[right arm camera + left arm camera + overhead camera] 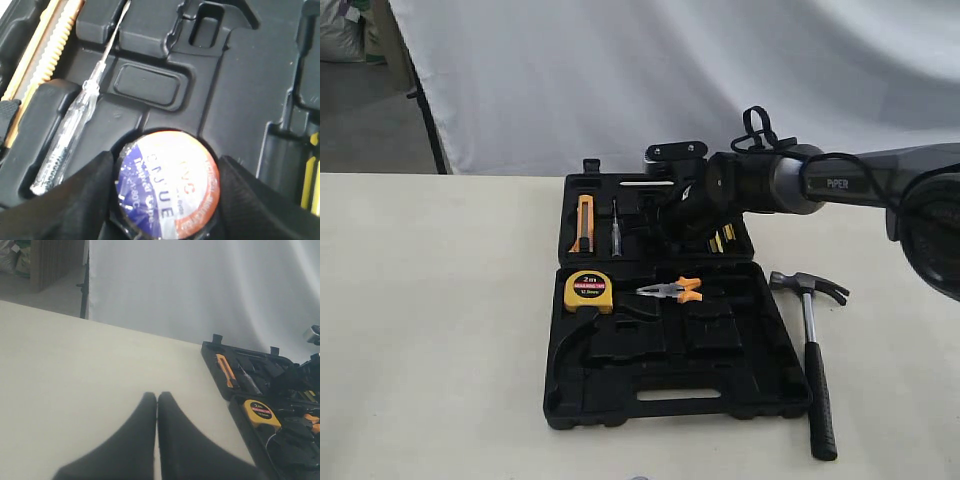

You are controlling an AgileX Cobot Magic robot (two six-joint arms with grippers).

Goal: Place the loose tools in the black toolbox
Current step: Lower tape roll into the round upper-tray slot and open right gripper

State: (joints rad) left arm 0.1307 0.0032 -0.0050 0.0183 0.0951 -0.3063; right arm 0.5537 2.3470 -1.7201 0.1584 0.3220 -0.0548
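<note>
My right gripper (167,207) grasps the tape roll (170,175) above the far half of the black toolbox (670,385), open mid-table; my left gripper (157,410), clenched empty, hangs over bare table (440,330) beside its edge.

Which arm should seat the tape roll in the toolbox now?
Right. The right gripper holds the tape roll over the toolbox; the left gripper is shut over the table, beside the toolbox.
</note>
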